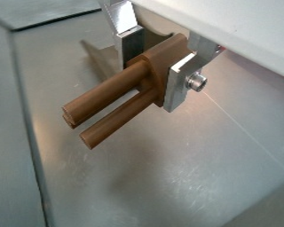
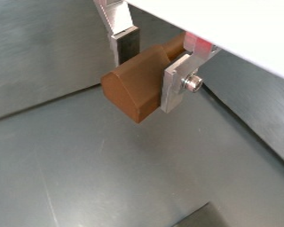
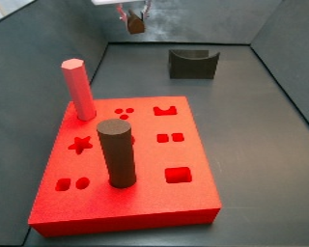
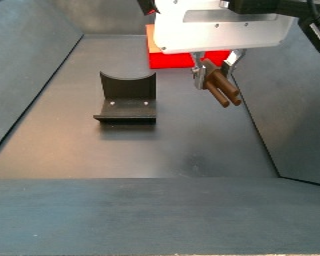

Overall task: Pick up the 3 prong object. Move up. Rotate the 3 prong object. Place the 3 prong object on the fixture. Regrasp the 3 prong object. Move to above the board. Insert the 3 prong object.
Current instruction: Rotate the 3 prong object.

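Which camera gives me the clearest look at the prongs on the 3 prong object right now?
A wrist view: the 3 prong object fills the frame between the tool fingers, prongs sticking out clear. The second wrist picture shows only its blocky end. In the side views it is small, held above the floor, and tiny at the frame's top.

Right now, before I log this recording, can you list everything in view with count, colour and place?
3 prong object: one, brown, held between the gripper's fingers, off the floor, prongs sticking out sideways.
Fixture: one, dark grey with a U-shaped notch, on the floor apart from the board, nothing in it.
Board: one, bright red, on the floor, with star, square and round cut-outs.
Hexagonal peg: one, pink, upright at a board corner.
Cylinder: one, dark, upright midway along one side of the board.
Gripper: one, silver fingers, shut on the 3 prong object, raised above the floor.
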You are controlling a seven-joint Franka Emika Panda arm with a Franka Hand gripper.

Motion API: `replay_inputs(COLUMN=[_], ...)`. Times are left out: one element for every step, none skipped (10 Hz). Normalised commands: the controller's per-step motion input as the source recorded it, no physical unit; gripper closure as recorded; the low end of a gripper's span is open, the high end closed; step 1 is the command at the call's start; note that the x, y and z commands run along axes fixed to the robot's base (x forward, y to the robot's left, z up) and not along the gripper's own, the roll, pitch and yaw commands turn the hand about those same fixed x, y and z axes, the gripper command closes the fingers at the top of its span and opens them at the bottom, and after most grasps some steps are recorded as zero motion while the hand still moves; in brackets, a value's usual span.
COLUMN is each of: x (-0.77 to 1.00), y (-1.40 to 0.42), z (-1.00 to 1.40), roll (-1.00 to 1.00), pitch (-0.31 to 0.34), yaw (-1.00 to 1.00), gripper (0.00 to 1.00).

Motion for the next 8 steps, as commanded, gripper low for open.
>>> replay_inputs(x=[0.00,0.00,0.00,0.00,0.00,0.00,0.01,0.02], y=[0.02,0.02,0.02,0.02,0.02,0.00,0.00,0.01], z=[-0.01,-0.01,-0.01,-0.01,-0.01,-1.00,-1.00,-1.00], roll=[-0.05,-0.06,-0.06,-0.06,-0.06,0.00,0.01,0.01], pitch=[-0.023,-0.023,-0.023,-0.023,-0.023,0.000,-0.013,-0.019], yaw=[-1.00,-0.78,-0.48,-0.37,-0.21,0.00,0.03,0.03], gripper=[1.00,1.00,1.00,1.00,1.00,1.00,1.00,1.00])
